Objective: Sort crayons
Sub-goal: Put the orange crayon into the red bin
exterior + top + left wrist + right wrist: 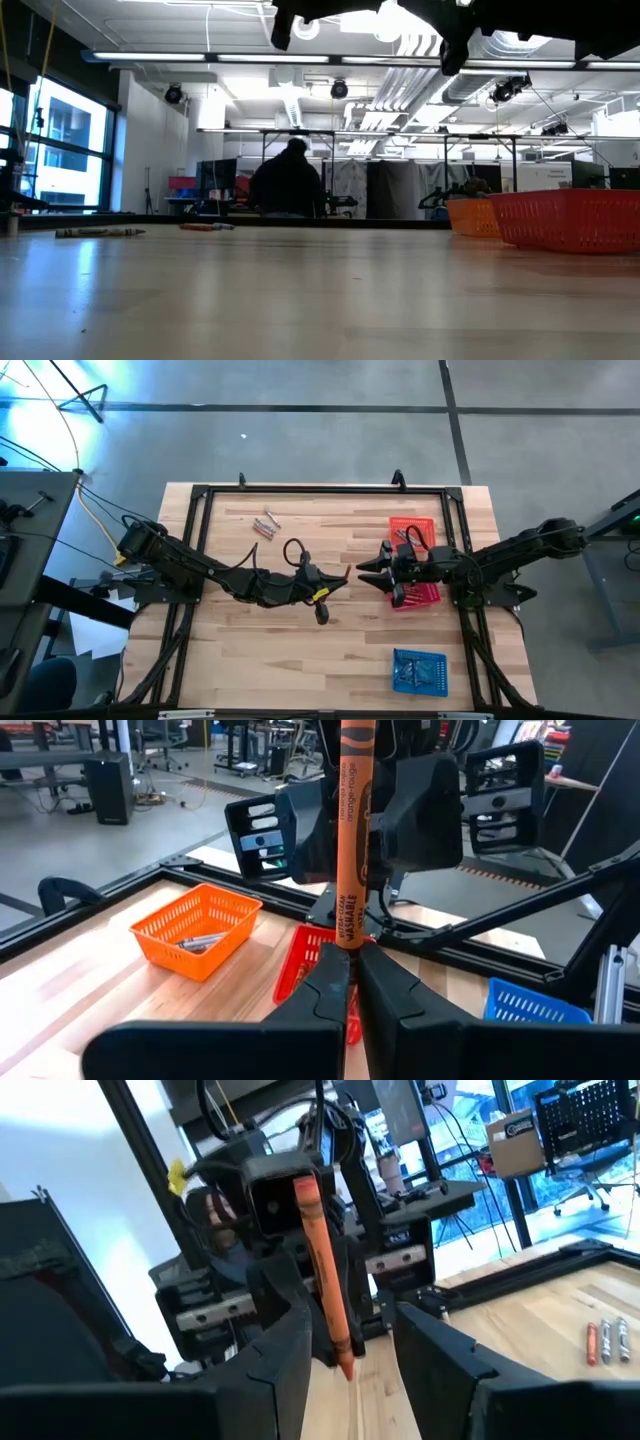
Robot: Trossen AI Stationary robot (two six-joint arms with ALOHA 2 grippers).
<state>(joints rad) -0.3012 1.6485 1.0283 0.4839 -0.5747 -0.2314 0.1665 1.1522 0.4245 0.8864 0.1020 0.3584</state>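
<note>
My left gripper (345, 573) reaches level from the table's left and is shut on an orange crayon (352, 830) that stands about upright above mid-table. My right gripper (350, 1348) faces it from the right, over the red basket (420, 596). It is open, with its fingertips just short of the crayon and no touch that I can see. Loose crayons (265, 525) lie flat on the wood at the far left. The orange basket (195, 928) holds a few crayons. My left gripper pinches the crayon's lower end (348, 942) between its two fingertips. The fingers come level from the table's left and lie across the crayon. The crayon stands up from the fingers, slightly tilted and lifted clear of the table, its pointed tip (345, 1370) at the bottom.
A blue basket (420, 670) sits near the front right. The orange basket (412, 530) stands just beyond the red one. A black frame (200, 495) borders the table. A person (288, 180) sits in the room beyond. Bare wood lies in the middle and at the near left.
</note>
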